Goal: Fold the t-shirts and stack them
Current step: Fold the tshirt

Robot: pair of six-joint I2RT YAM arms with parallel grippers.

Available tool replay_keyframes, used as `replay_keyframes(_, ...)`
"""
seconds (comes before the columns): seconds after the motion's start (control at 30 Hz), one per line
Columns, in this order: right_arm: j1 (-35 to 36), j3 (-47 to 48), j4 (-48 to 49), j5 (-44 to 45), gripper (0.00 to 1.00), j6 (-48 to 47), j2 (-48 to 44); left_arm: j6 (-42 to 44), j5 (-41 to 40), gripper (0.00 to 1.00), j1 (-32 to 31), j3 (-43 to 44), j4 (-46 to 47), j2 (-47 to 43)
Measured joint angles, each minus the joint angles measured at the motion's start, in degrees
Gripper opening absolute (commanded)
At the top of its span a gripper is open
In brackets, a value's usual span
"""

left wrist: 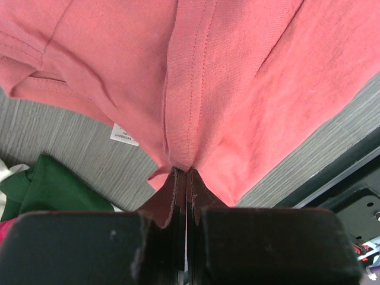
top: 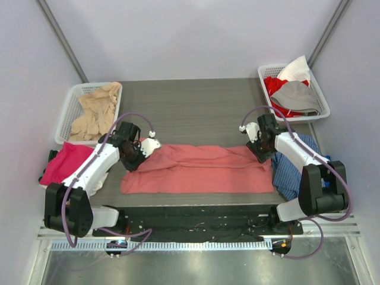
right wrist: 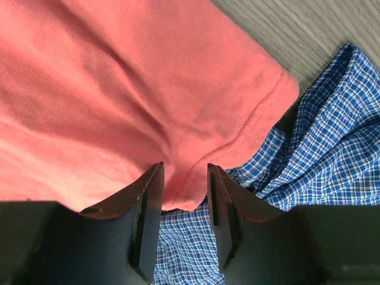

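Left pincer [left wrist: 182, 174] tight on salmon t-shirt [top: 196, 172] edge; right pincer [right wrist: 185, 172] agape.

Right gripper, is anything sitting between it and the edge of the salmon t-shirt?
Nothing visible blocks it. The right gripper has its jaws open, straddling the hemmed edge of the salmon t-shirt. The blue checked cloth lies beside and seemingly under that edge, so a closing grip might catch it too.
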Motion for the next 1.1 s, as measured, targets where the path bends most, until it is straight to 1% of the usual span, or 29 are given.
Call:
replay_keyframes(0.5, 1.29, -5.60, -2.16, -2.62, 0.42, -0.48, -5.42, 0.07, -0.48, 0.00, 0.00, -0.04, 0.02, 0.35)
replay_keyframes(0.77, 1.44, -9.60, -0.52, -2.54, 0.40, -1.44, -4.35, 0.07, -0.46, 0.00, 0.00, 0.22, -0.26, 1.92)
replay_keyframes(0.93, 1.44, -10.05, 1.09, -2.45, 0.40, -1.51, -1.92, 0.04, -0.39, 0.01, 0.00, 0.22, -1.05, 1.79)
replay_keyframes(1.1, 1.44, -10.05, 1.42, -2.12, 0.39, -1.51, -1.55, -0.07, 0.31, 0.01, -0.15, 0.22, -3.06, 1.27)
